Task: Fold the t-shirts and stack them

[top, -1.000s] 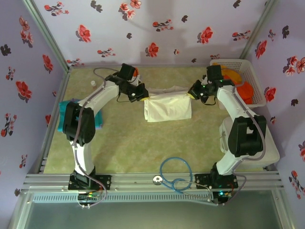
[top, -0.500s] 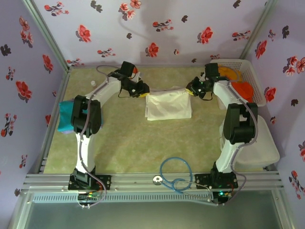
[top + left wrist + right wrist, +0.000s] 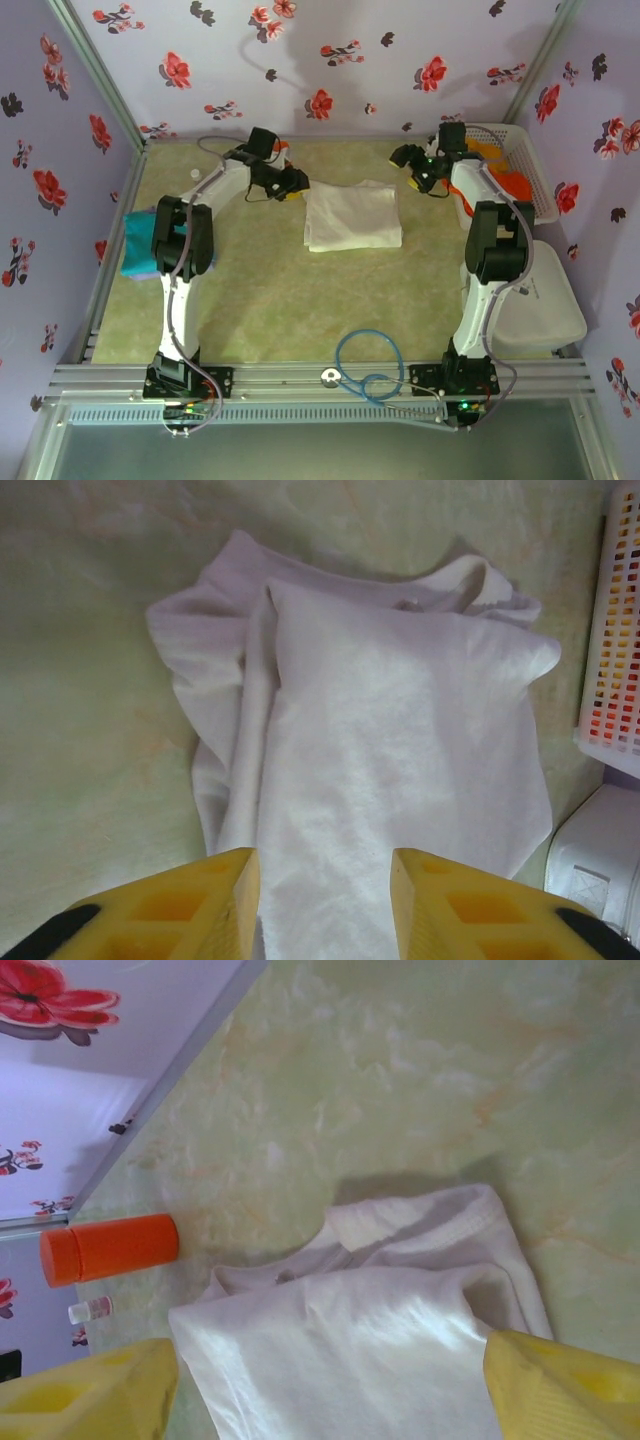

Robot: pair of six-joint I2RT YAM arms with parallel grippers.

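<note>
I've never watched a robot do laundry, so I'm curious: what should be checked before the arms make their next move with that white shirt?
1. White t-shirt folded into a rectangle on the table: ok, though its far edge is rumpled.
2. Left pincer open, nothing gripped: ok.
3. Right pincer open, nothing gripped: ok.
4. Orange bottle apart from the shirt: ok.
5. Teal t-shirt neatly folded for stacking: cannot tell.

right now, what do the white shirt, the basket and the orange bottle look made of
Shirt: soft matte cloth, probably cotton knit; creased, stitched hem. Basket: rigid white plastic lattice. Bottle: smooth orange plastic, it seems, with a faint sheen.
</note>
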